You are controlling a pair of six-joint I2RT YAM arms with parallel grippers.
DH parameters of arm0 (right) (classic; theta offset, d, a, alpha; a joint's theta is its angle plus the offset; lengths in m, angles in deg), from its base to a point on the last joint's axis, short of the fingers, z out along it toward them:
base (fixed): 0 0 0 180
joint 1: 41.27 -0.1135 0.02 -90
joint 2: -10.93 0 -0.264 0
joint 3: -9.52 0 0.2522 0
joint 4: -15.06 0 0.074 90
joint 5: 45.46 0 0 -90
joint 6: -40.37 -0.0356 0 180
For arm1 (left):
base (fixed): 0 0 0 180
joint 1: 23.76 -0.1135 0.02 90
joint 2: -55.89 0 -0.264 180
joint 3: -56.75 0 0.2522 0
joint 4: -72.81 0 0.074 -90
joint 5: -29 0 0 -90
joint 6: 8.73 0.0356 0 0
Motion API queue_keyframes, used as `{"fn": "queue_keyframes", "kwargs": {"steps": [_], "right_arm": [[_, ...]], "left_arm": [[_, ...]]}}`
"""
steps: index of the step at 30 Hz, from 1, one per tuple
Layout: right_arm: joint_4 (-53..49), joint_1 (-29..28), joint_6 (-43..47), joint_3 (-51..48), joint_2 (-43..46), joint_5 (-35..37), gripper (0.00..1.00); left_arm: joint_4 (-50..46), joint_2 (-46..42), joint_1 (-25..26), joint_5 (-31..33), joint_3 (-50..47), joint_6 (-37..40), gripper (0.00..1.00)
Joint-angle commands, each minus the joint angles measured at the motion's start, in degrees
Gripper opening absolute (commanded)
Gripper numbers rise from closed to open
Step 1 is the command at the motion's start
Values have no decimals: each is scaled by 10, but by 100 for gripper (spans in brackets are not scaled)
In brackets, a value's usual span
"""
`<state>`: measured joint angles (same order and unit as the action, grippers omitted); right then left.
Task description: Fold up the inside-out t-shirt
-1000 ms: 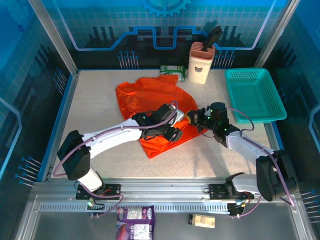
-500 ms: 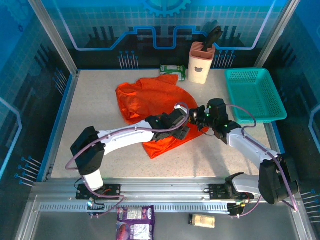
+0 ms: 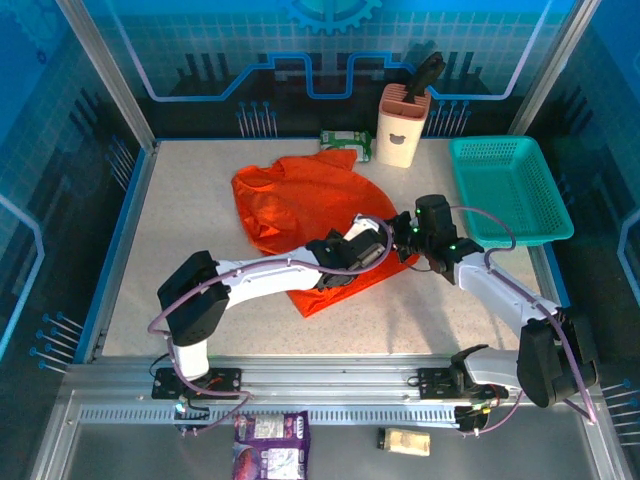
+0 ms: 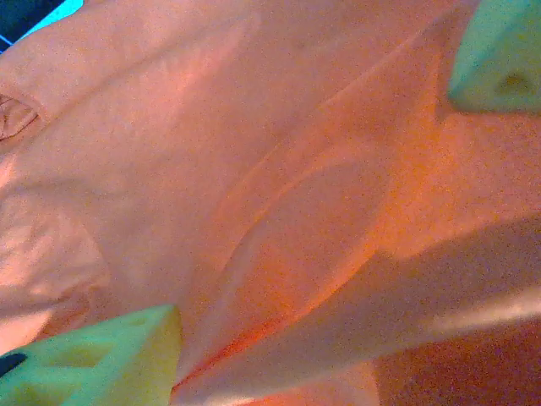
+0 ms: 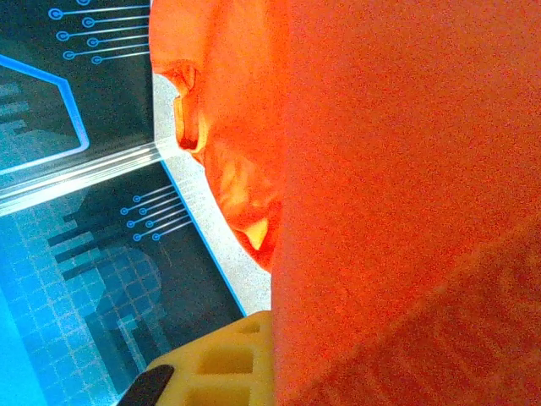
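**The inside-out t-shirt (image 3: 285,200) is being worked at its right edge by both grippers.**
The edge is being pinched in the clenched right gripper (image 3: 405,237), with cloth draping against its finger (image 5: 224,359). The left gripper (image 3: 372,250) is being held released just beside it, with a raised crease running between its fingers (image 4: 93,359) and the rest of the shirt lying crumpled beyond them. Judged from this, the crease should be centred between the pads before closing, so that a bunched grasp is avoided.
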<state>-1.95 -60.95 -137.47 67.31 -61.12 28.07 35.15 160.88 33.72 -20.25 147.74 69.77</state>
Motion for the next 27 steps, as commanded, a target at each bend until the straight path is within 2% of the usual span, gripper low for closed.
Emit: {"fn": "queue_keyframes", "kwargs": {"steps": [1,8,11,12,16,22,25,27], "right_arm": [[12,6,14,17,3,-4,0],[-34,11,59,36,11,10,0],[-64,12,118,51,13,8,0],[-75,12,149,56,15,3,0],[-121,14,256,56,31,-21,14],[-168,5,361,20,99,-12,48],[-165,-11,403,-6,140,9,51],[-146,-41,439,-26,166,34,51]], "left_arm": [[-20,-28,13,-18,-2,30,49],[-23,-40,11,-101,-5,60,15],[-32,-53,-5,-167,8,64,0],[-37,-57,-17,-203,16,65,0],[-75,-60,-54,-301,59,75,0],[-135,-59,-94,-386,132,90,0],[-161,-55,-109,-405,158,99,0],[-176,-52,-118,-416,176,102,0]]}}
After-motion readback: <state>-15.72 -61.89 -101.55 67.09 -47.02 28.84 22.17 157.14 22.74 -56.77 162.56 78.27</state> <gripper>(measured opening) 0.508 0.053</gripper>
